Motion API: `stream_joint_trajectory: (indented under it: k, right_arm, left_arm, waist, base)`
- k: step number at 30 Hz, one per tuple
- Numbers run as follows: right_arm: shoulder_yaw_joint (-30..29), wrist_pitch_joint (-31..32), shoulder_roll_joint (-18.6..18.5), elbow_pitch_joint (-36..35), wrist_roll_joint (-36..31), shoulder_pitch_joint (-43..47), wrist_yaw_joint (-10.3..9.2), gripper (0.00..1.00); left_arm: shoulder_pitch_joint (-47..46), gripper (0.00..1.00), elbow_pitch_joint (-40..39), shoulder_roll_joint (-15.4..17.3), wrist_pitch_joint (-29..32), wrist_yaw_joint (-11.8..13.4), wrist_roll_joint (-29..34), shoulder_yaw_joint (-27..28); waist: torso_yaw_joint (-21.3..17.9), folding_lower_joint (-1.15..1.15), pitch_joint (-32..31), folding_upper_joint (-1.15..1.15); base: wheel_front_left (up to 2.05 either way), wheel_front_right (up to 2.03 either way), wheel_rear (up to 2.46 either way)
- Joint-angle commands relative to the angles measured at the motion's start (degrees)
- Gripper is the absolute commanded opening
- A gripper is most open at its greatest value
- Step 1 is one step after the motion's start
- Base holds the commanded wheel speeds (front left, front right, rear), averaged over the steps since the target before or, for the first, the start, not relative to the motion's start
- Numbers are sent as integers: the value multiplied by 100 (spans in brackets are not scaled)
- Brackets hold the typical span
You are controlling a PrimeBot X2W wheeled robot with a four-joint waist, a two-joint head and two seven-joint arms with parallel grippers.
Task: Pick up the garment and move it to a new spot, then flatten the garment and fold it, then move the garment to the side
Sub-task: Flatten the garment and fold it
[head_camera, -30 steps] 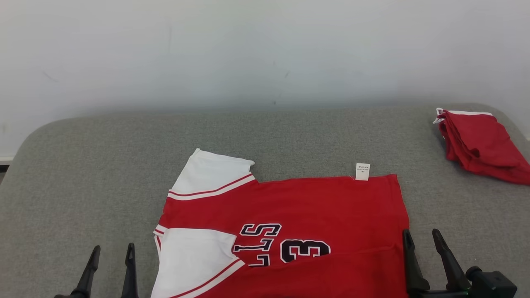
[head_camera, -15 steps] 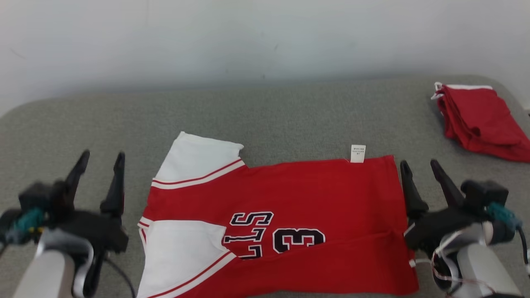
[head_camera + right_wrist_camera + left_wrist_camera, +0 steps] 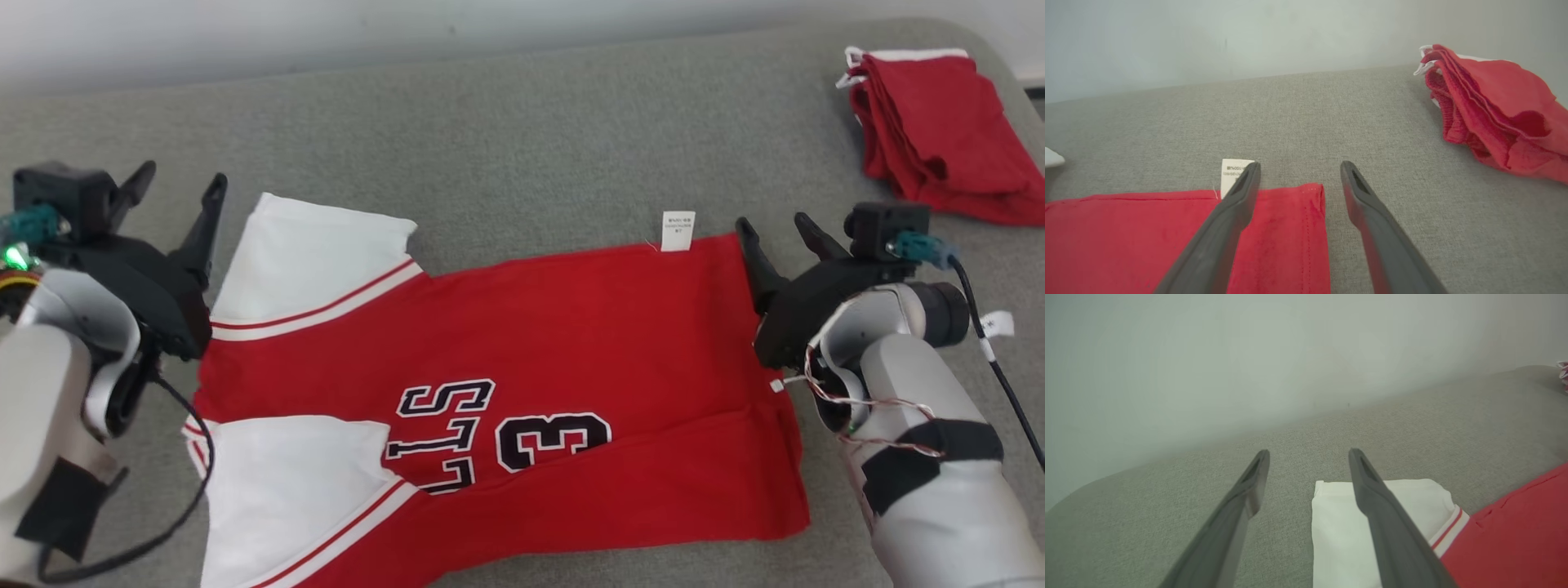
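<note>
Head view | garment (image 3: 571,327) flat, long axis left–right, sleeves left | left gripper (image 3: 183,174), right gripper (image 3: 771,220) — spread, empty

Bare grey woven surface (image 3: 531,122) lies open beyond the flat red-and-white printed jersey (image 3: 571,327) and along both its sides, while a crumpled pile of folded red cloth (image 3: 931,131) occupies the far right corner and a pale wall (image 3: 1208,355) closes the back.

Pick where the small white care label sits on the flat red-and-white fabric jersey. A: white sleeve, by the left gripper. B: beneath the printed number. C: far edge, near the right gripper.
C: the small white care label pokes out from the far edge of the red-and-white jersey, close beside the open right gripper.
</note>
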Motion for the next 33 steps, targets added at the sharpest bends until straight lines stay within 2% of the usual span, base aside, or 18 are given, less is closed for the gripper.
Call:
stream_joint_trajectory:
  k: [1, 8, 17, 28, 29, 30, 31, 32, 33]
  right_arm:
    - [62, 5, 59, 162, -9, -248, -12, 100]
    - [250, 266, 190, 783, 42, -743, -12, 100]
    - [532, 173, 386, 1333, 170, -1258, -12, 100]
    - [911, 80, 514, 1760, 334, -1615, -12, 100]
    - [944, 69, 518, 1777, 340, -1652, -12, 92]
    - [972, 51, 521, 1806, 352, -1680, -12, 50]
    - [1015, 36, 526, 1829, 349, -1705, -12, 32]
    - [1040, 27, 528, 1856, 363, -1728, -12, 0]
    - [1062, 11, 528, 1889, 366, -1747, -12, 0]
  left_arm:
    - [-228, 100, 162, 84, 86, 7, -117, -143]
    - [-697, 100, 641, 220, 350, 7, -442, -637]
    - [-1127, 100, 1264, 245, 395, 8, -730, -1157]
    - [-1491, 100, 2036, 256, 409, 8, -988, -1471]
    - [-1472, 100, 2094, 214, 451, 8, -1069, -1493]
    - [-1483, 91, 2128, 189, 464, 7, -1123, -1514]
    - [-1507, 46, 2181, 191, 476, 6, -1149, -1544]
    - [-1512, 0, 2203, 180, 519, 6, -1153, -1627]
    - [-1498, 0, 2211, 160, 519, 6, -1212, -1674]
  waist:
    - [-293, -2, 332, -1]
    - [-404, -2, 496, -1]
    - [-484, -2, 737, -1]
    - [-649, -2, 968, -1]
    - [-657, -2, 989, -1]
    - [-659, -2, 1003, -1]
    - [-657, -2, 1016, -1]
    - [-651, -2, 1024, -1]
    - [-643, -2, 1024, -1]
  base:
    - [0, 0, 0]
    - [0, 0, 0]
    - [0, 0, 0]
    - [0, 0, 0]
    - [0, 0, 0]
    - [0, 0, 0]
    - [0, 0, 0]
    - [0, 0, 0]
    - [0, 0, 0]
